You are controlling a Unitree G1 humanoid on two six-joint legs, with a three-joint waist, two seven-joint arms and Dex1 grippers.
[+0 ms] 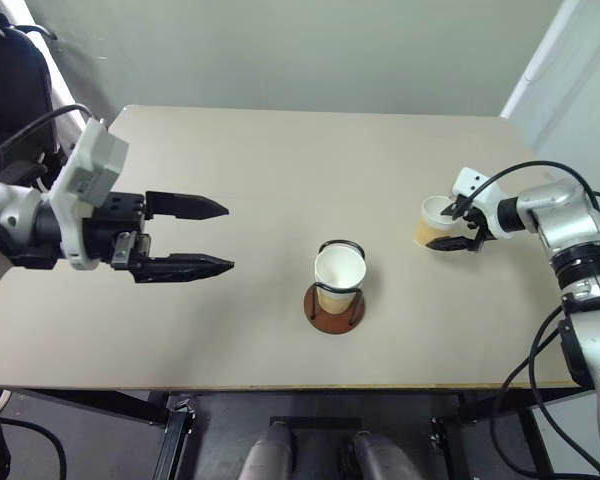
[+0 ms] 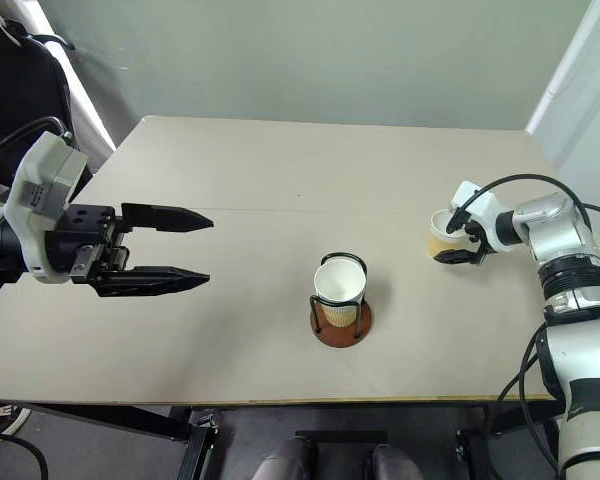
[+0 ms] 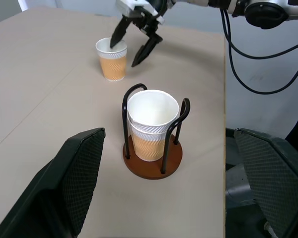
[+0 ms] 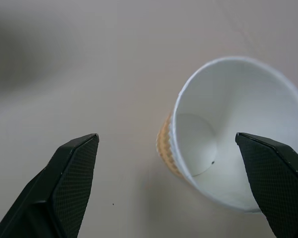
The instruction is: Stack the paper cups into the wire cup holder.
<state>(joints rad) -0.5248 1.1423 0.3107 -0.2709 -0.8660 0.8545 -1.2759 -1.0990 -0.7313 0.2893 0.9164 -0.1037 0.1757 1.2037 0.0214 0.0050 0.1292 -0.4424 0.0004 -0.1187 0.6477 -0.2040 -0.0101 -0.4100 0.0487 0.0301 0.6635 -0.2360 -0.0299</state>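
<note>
Head views: the wire cup holder [image 1: 335, 305] stands near the front middle of the tan surface [image 1: 280, 180], its reddish-brown base flat and black wire loops upright. Nested cups [image 1: 339, 277] sit inside it, white rim up. To the right of the holder and a little farther back, a single paper cup [image 1: 432, 222] stands upright on the surface. The right gripper [image 1: 463, 225] is at this cup, its black fingers spread on either side of it; whether they touch it cannot be told here. Well to the left of the holder, the left gripper [image 1: 216, 237] hangs above the surface with its two fingers parted, pointing toward the holder and holding nothing.

Left wrist view: the holder [image 3: 152, 157] stands between this gripper's own spread fingers [image 3: 72, 183], apart from them. At least two cups are stacked in it, one rim showing just below the other. Beyond the holder, the lone cup [image 3: 112, 59] stands with the right gripper [image 3: 131, 47] open at it, one finger reaching over the rim and the other beside the cup's wall.

Right wrist view: the lone cup [image 4: 228, 134] lies between this gripper's wide-open fingers [image 4: 69, 178], nearer one of them, its white inside empty.
</note>
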